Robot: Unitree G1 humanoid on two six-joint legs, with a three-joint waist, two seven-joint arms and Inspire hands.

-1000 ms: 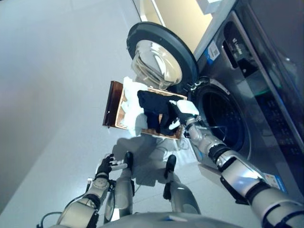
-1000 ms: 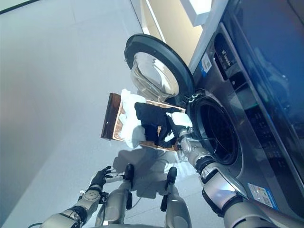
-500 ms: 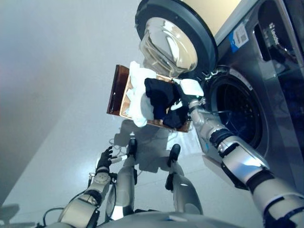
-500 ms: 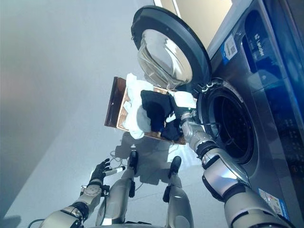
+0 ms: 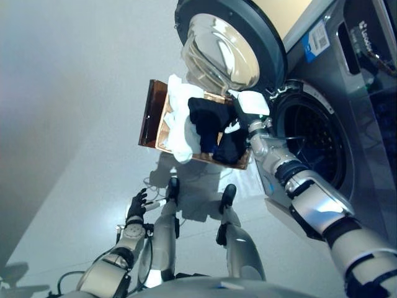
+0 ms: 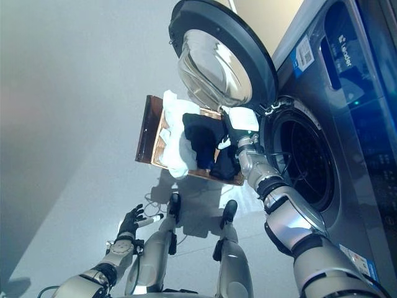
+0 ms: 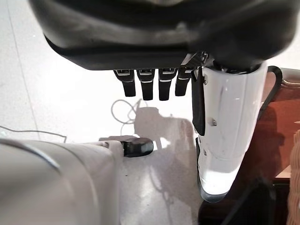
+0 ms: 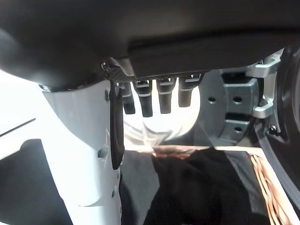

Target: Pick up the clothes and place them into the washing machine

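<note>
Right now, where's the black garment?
In the eye views the black garment lies in the wicker basket on the floor, beside the white clothes, below the open washer door, under the right hand.

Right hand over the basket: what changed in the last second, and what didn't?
The camera shifted, so the whole scene slid in view. The right hand stays open over the dark garment in the wicker laundry basket, holding nothing. The white cloth, open washing machine door and low, open left hand look unchanged.
</note>
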